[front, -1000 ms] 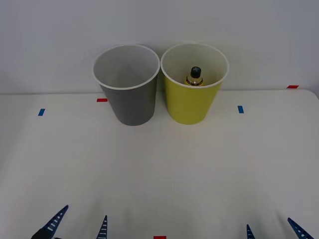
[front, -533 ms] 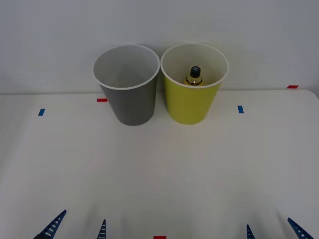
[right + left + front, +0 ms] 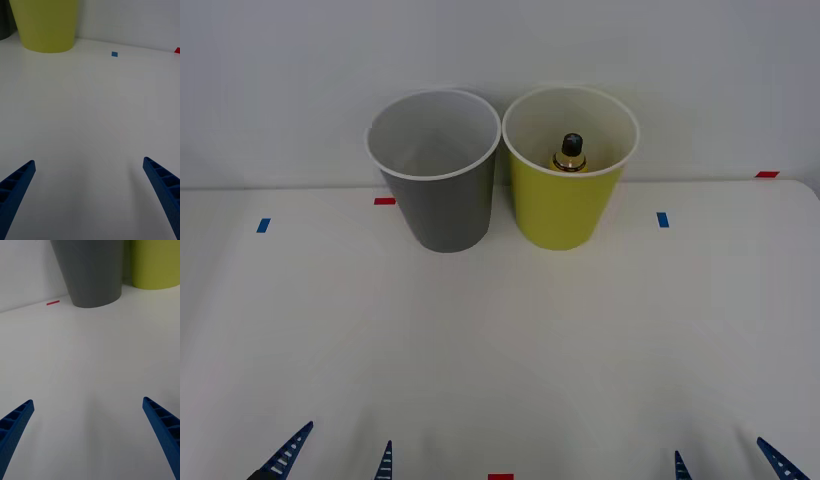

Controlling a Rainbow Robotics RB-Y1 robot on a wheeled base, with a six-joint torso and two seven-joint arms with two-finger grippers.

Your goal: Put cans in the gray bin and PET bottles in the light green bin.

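Standing side by side at the far edge of the white table (image 3: 500, 340), the gray bin (image 3: 437, 190) and the light green bin (image 3: 568, 190) are both upright, rims nearly touching, with the gray one on the robot's left. Inside the light green bin, a PET bottle (image 3: 570, 153) stands upright; its black cap and a band of yellow at the shoulder show above the near wall of the bin, and the rest is hidden. The gray bin shows a white interior with nothing visible inside it.

The left gripper (image 3: 335, 458) sits at the near edge of the table on the left side, its blue ribbed fingers spread apart and holding nothing. The right gripper (image 3: 730, 462) sits at the near edge on the right side, fingers likewise spread and holding nothing. Both are well apart from the bins.

Small tape marks lie on the table: a blue mark (image 3: 263, 225) and a red mark (image 3: 384, 201) left of the gray bin, a second blue mark (image 3: 663, 219) right of the light green bin, and a red mark at the near edge (image 3: 500, 477) between the grippers.
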